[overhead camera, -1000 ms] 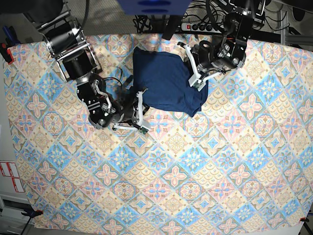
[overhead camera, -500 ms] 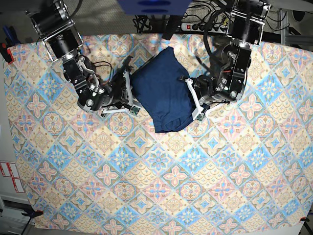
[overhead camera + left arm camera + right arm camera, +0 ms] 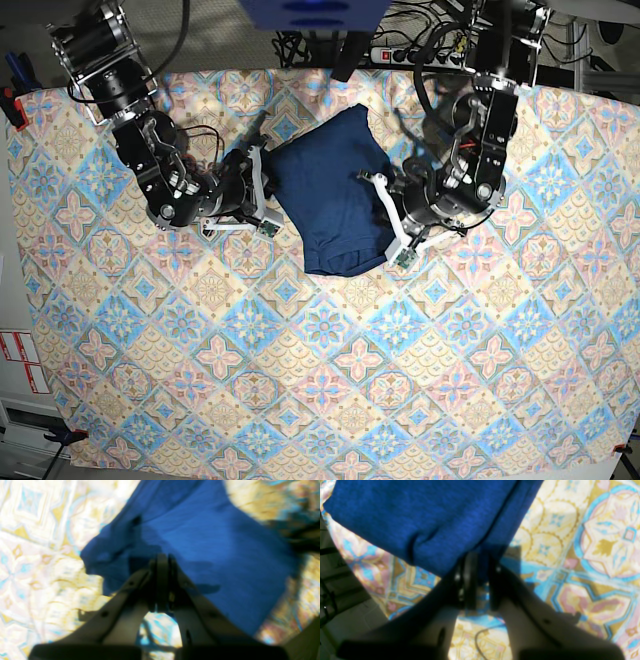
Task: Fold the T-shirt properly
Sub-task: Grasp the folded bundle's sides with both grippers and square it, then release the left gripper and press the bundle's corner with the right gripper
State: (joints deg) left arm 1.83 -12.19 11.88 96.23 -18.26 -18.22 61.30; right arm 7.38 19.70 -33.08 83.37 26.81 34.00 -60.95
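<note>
The dark navy T-shirt [image 3: 330,200] lies as a folded bundle on the patterned tablecloth [image 3: 330,380], at the back centre and turned at an angle. My right gripper [image 3: 262,190] is at the shirt's left edge. In the right wrist view this gripper [image 3: 480,562] is shut on a thick fold of the T-shirt [image 3: 420,512], with blue fabric between its fingers. My left gripper [image 3: 385,225] is at the shirt's right edge. Seen from the left wrist, that gripper [image 3: 162,557] has its fingers pressed together over the T-shirt [image 3: 212,542], and no fabric shows between them.
A power strip [image 3: 410,55] and cables lie behind the table's far edge. A blue box [image 3: 315,12] hangs over the back centre. The tablecloth's left edge borders a pale surface with red-and-white labels [image 3: 20,360].
The shirt has turned and narrowed, and its lower end has slid toward the table's middle. The right gripper moved up and left along the shirt's edge. The left gripper moved down its right edge.
</note>
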